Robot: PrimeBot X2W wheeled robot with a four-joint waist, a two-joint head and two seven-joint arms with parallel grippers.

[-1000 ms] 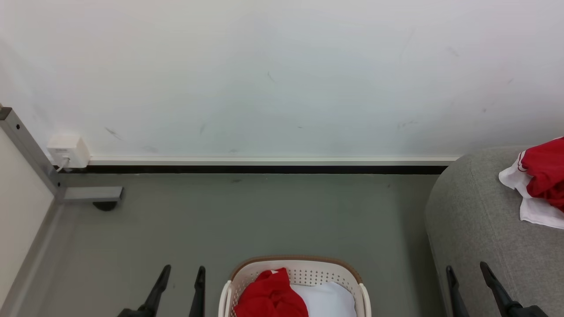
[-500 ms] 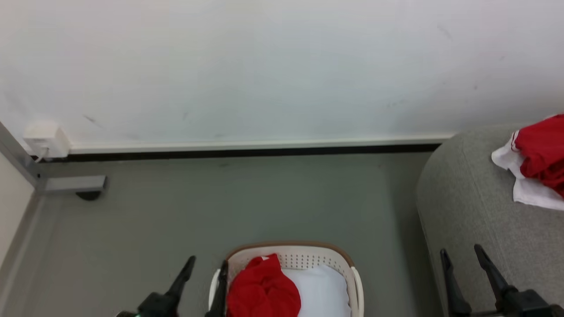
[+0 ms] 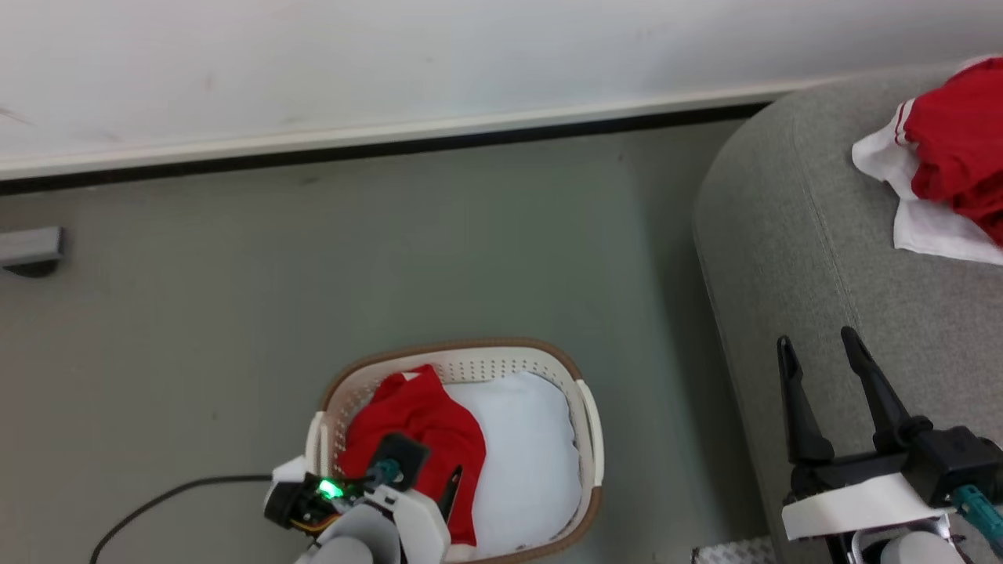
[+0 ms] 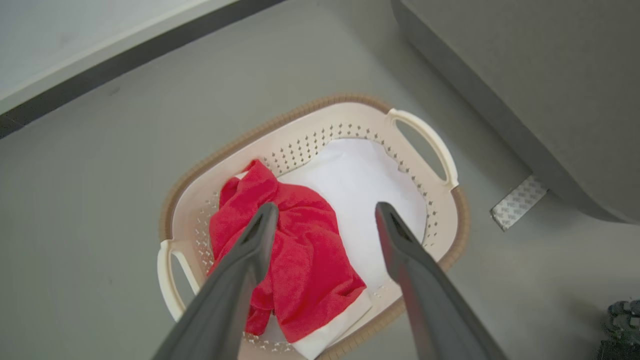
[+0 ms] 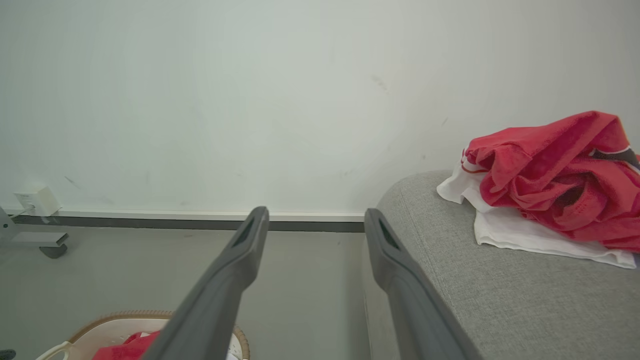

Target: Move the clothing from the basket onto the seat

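Status, left gripper (image 4: 326, 209): hanging wide open and empty, directly above the oval cream-white perforated plastic basket with brown rim (image 4: 320, 102), fingers pointing down, touching nothing. Lying just below, bunched toward the left side of the basket: the crumpled soft red fabric garment with a white hem (image 4: 305, 260), partly covering the smooth pale white cushion pad (image 4: 360, 180). Judging it light, limp, grippy rather than slippery, not fragile; probably draping and trailing once lifted, possibly catching on the rim. Looking best to pinch the high bunched fold in the middle of the red pile, going deep enough to gather several layers, avoiding the pad underneath and the thin hem. Status, right gripper (image 3: 815, 341): also spread wide, holding nothing, idling over the near edge of the large grey woven-fabric upholstered seat (image 3: 783, 235), well apart from the basket. Resting farther back on that seat: the heaped second red garment with white stripes and trim (image 3: 952, 133), already delivered. Leaving one piece to move.
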